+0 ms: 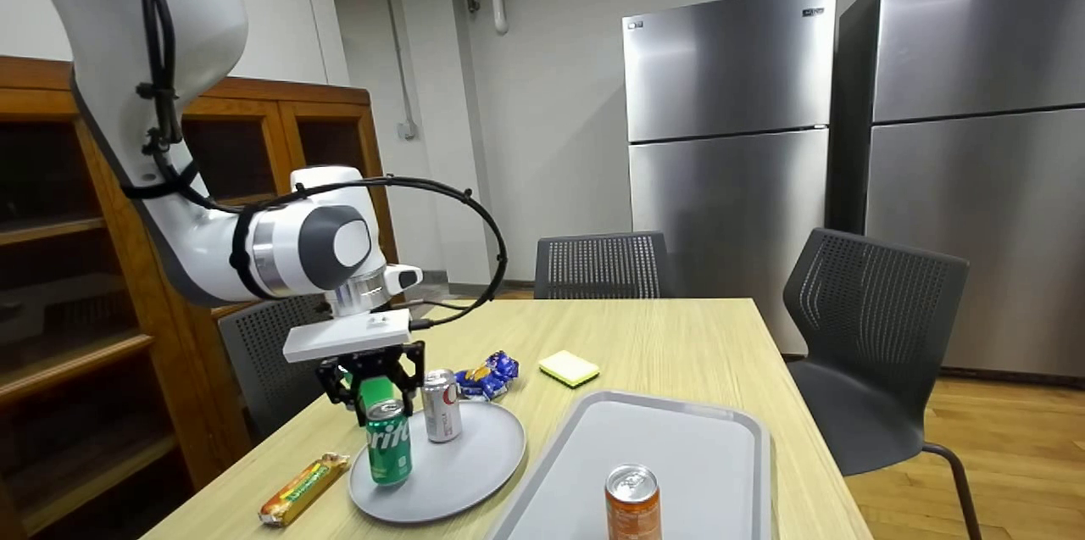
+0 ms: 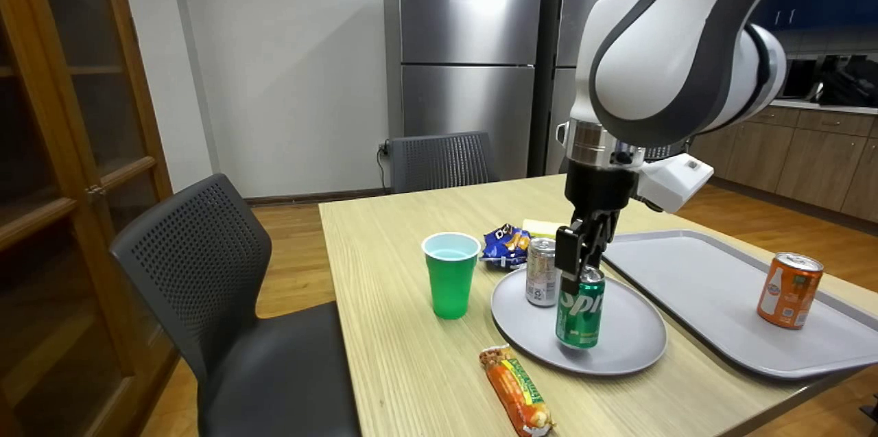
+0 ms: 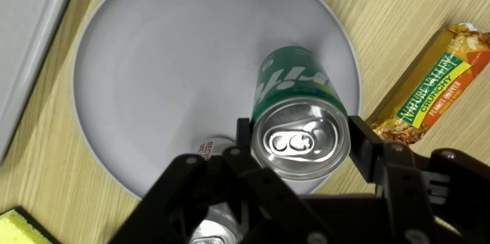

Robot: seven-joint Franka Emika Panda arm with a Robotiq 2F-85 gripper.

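Gripper [image 3: 300, 135]: parted partway, a green can [image 3: 293, 75] clasped near its top.
Table [image 1: 678, 336]: crossed by pale wood grain.
Tray [image 1: 661, 430]: laid flat, topped by an orange can [image 2: 790, 291].
Plate [image 3: 164, 64]: set beside the tray; the green can is held over it, whether touching cannot be told; a silver can [image 1: 442, 409] is stood there.
Cup [image 2: 451, 279]: green, stood near the plate.
Snack bar [image 3: 432, 87]: laid just beside the plate.
Sponge [image 1: 569, 368]: laid near the tray.
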